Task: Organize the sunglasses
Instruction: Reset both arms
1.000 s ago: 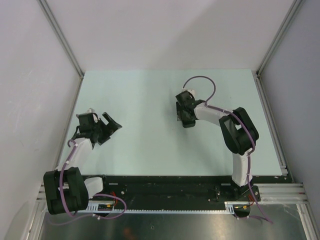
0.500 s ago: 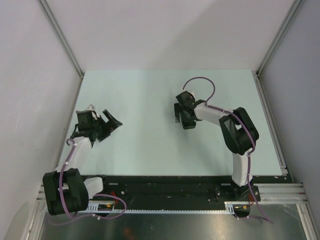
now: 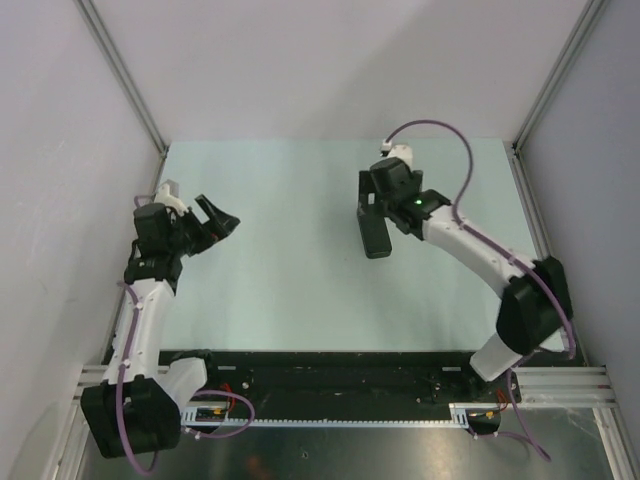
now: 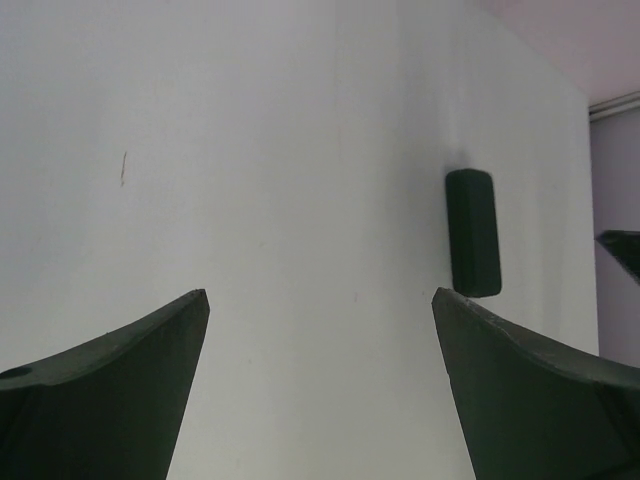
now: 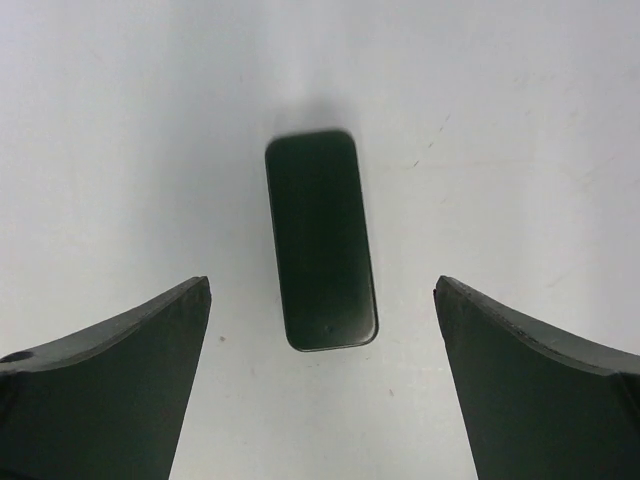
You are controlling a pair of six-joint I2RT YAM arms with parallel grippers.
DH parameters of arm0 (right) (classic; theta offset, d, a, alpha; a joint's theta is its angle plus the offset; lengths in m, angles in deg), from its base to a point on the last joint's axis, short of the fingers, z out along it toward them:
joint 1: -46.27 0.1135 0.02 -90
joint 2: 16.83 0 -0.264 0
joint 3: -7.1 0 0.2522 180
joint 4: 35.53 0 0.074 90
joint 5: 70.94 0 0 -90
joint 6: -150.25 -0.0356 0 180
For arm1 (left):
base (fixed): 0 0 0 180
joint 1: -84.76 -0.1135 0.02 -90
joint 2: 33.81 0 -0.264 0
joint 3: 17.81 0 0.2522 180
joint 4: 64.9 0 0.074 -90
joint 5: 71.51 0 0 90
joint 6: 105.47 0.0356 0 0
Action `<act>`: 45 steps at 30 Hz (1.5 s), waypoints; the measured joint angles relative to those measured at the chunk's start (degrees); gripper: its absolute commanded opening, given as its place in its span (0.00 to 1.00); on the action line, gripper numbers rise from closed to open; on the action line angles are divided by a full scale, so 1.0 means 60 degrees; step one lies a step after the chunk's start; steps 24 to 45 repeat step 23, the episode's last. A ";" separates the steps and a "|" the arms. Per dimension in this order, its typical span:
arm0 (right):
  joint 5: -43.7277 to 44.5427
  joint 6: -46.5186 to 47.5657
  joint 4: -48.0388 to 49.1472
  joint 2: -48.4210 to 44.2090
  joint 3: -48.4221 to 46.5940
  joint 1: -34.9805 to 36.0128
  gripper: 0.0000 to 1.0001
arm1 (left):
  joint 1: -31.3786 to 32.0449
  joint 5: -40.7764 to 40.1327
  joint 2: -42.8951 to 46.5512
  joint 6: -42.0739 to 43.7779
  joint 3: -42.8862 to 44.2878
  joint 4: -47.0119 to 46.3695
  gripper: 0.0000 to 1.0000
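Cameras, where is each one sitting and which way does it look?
Top external: high up behind the robot, looking down on the table; the left arm and right arm both show.
Left wrist: on the left arm, looking across the table through the open left gripper toward the black case.
Right wrist: on the right arm, looking down through the open right gripper at the case.
Shared: both wrist views show the case.

sunglasses: not visible | black case (image 5: pixel 320 240): closed, lying flat
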 measured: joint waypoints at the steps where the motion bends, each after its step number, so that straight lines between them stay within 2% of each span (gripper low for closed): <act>1: 0.0087 -0.0011 -0.0018 -0.0335 -0.0007 -0.0022 1.00 | 0.0040 0.0073 0.0007 0.0004 0.0171 0.0015 1.00; 4: 0.0433 -0.0331 -0.0127 -0.1541 -0.0015 -0.0186 1.00 | 0.0448 -0.0040 -0.0087 0.0015 0.0896 0.0127 1.00; 11: 0.1249 -0.1035 -0.0357 -0.3577 -0.0007 -0.0656 1.00 | 0.2186 -0.0280 -0.0455 0.0033 0.3118 0.0113 1.00; 18: 0.1585 -0.1257 -0.0390 -0.4885 0.0051 -0.0834 1.00 | 0.2674 -0.0492 -0.0291 0.0098 0.3993 0.0058 1.00; 23: 0.1585 -0.1366 -0.0426 -0.5122 0.0051 -0.1147 1.00 | 0.2728 -0.0692 -0.0266 0.0102 0.4011 0.0087 1.00; 45: 0.1585 -0.1366 -0.0426 -0.5122 0.0051 -0.1147 1.00 | 0.2728 -0.0692 -0.0266 0.0102 0.4011 0.0087 1.00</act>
